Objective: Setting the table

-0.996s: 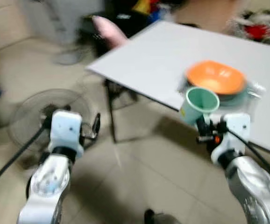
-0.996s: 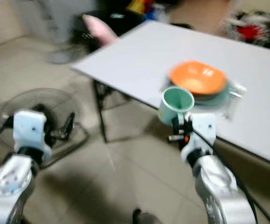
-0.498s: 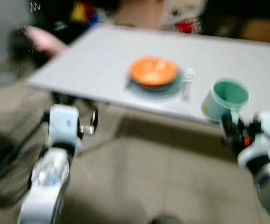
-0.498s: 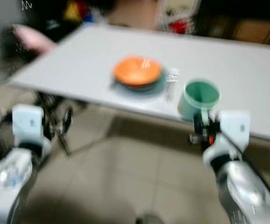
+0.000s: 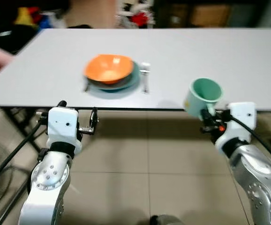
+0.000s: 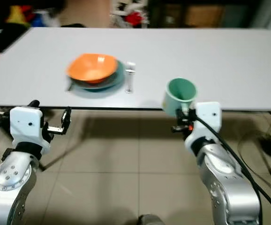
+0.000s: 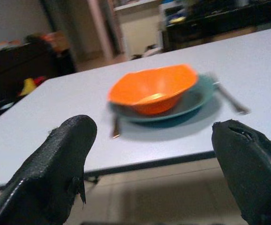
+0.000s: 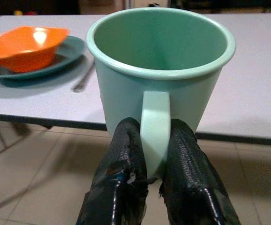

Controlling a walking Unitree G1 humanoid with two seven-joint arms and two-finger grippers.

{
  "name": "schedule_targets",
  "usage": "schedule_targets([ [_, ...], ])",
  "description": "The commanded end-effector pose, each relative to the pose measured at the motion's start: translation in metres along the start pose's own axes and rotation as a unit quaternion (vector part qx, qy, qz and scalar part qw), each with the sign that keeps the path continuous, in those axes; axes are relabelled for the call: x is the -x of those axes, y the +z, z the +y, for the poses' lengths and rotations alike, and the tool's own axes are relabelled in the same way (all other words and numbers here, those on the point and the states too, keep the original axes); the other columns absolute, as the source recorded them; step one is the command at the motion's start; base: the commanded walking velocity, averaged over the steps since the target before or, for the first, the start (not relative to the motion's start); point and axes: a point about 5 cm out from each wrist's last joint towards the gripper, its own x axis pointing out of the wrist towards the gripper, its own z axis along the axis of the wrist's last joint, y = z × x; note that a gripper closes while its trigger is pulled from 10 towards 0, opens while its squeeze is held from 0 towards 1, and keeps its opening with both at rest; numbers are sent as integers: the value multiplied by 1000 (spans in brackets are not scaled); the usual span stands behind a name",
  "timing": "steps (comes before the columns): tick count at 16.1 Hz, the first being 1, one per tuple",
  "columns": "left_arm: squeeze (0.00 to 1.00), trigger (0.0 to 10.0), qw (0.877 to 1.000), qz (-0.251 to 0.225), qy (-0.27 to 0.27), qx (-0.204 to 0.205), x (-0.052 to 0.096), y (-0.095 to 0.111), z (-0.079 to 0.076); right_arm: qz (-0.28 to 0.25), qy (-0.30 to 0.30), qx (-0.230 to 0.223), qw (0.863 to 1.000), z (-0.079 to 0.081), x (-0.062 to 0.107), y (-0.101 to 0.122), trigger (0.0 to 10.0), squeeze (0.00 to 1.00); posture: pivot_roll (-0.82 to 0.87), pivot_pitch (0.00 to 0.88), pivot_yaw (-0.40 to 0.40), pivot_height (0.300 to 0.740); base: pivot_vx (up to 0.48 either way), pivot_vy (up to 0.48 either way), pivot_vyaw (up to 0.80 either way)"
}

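Mug [image 8: 160,79] front and centre: a pale green one, pinched by its handle between the two black fingers [image 8: 121,178] of the right gripper [image 5: 206,121], fingers closed tight on either side of the handle loop. In the head views it sits centre-right of the frame, mouth tilted toward the camera, held at the near edge of the grey table [image 5: 229,61]; whether it overhangs the tabletop or hangs just in front cannot be told. Over at left of centre on the table, an orange bowl [image 5: 108,68] rests on a teal plate [image 5: 126,82], with a piece of cutlery [image 5: 146,80] lying just beside the plate's right rim and another thin piece [image 7: 115,127] at its left. Between that cutlery and the mug lies bare tabletop, and more bare grey runs off to the right edge. Left gripper [image 5: 77,123] hovers at lower left, in front of the table's front edge, its fingers [image 7: 56,164] spread wide, touching nothing. Beige tiled floor [image 5: 145,173] under both arms.
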Motion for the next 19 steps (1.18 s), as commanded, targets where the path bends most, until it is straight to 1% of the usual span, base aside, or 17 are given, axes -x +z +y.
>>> schedule_targets([
  [1, 0, 10000, 1000, 3, 3, -1, 0, 0, 2, -19, 9, -4, 1000, 2, -3, 5, 10000, 0, -142, 30, 48, 740, 270, 0, 0],
  [2, 0, 10000, 1000, 2, 7, 2, -3, 1, 4, -38, 24, -4, 999, 7, -8, 10, 10000, 0, -141, 31, 51, 740, 319, 0, 0],
  [5, 0, 10000, 1000, 3, 13, 1, -6, 1, 8, -46, 41, 8, 998, 12, -12, 11, 10000, 0, -137, 32, 49, 740, 324, 0, 0],
  [8, 0, 10000, 1000, 7, 21, 2, -6, -1, 12, -57, 37, 35, 997, 15, -16, 11, 10000, 0, -135, 31, 44, 740, 388, 0, 0],
  [12, 0, 10000, 1000, 9, 21, 6, -5, -1, 10, -59, 53, 25, 997, 19, -18, 8, 10000, 0, -131, 32, 41, 740, 418, 0, 0],
  [17, 0, 10000, 1000, 11, 21, 6, -4, -1, 12, -64, 50, 19, 996, 18, -21, 8, 10000, 0, -131, 33, 41, 740, 417, 0, 0],
  [19, 0, 10000, 1000, 7, 17, 3, -5, 3, 12, -69, 52, 20, 996, 18, -21, 10, 10000, 0, -129, 35, 41, 740, 418, 0, 0],
])
